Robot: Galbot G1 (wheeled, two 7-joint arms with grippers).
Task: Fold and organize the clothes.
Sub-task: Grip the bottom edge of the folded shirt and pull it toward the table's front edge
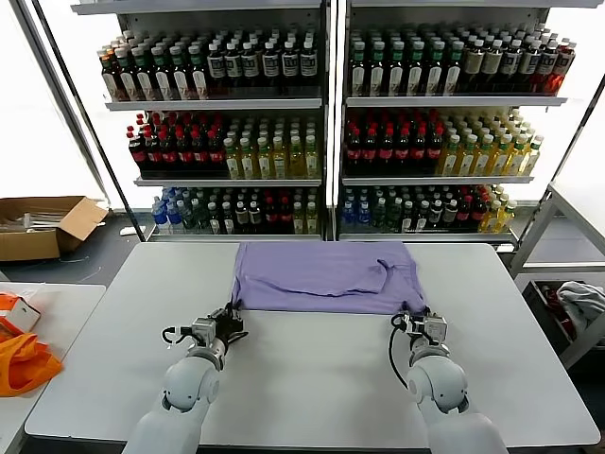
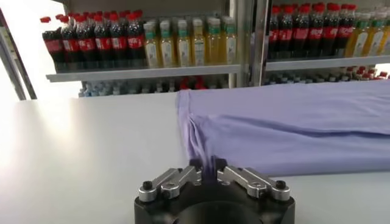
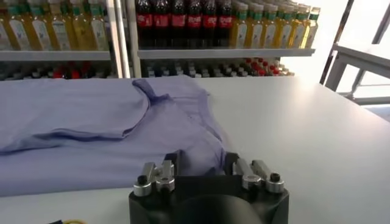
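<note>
White table [image 1: 312,378] bears T-shirt [image 1: 326,276]; shelves [image 1: 331,104] behind.

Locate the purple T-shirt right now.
The purple T-shirt lies flat at the far middle of the white table in the head view, before the drink shelves, its near corners at both grippers.

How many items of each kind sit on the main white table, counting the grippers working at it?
Lavender T-shirt: 1
Grippers: 2, the left gripper shut on the T-shirt's near left corner, the right gripper at its near right corner
Total: 3
</note>
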